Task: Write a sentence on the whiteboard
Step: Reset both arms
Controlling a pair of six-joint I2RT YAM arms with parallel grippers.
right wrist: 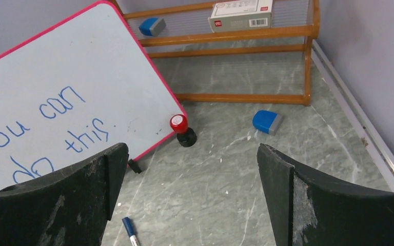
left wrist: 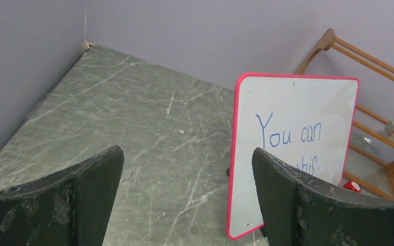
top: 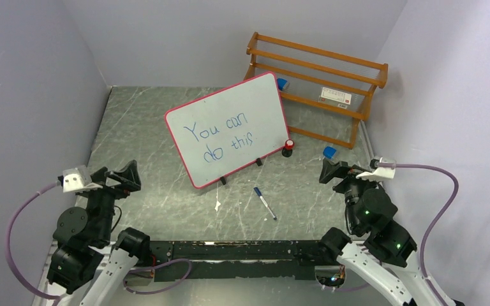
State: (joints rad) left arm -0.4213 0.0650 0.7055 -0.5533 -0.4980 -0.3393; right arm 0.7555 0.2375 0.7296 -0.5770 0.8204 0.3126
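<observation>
The whiteboard (top: 230, 127) with a pink-red frame stands tilted on small black feet at mid table. The sentence (top: 220, 139) reads "You can do this" in blue, in two lines. The board also shows in the left wrist view (left wrist: 297, 148) and the right wrist view (right wrist: 56, 97). A blue-capped marker (top: 265, 203) lies on the table in front of the board; its cap end shows in the right wrist view (right wrist: 130, 230). My left gripper (top: 129, 173) is open and empty at the near left. My right gripper (top: 327, 170) is open and empty at the near right.
A wooden rack (top: 316, 83) stands at the back right with a white box (top: 335, 97) and a blue eraser (top: 282, 83) on it. A red-topped black stamp (top: 288, 148) stands by the board's right corner. Another blue eraser (top: 329, 152) lies on the table. Walls close in all around.
</observation>
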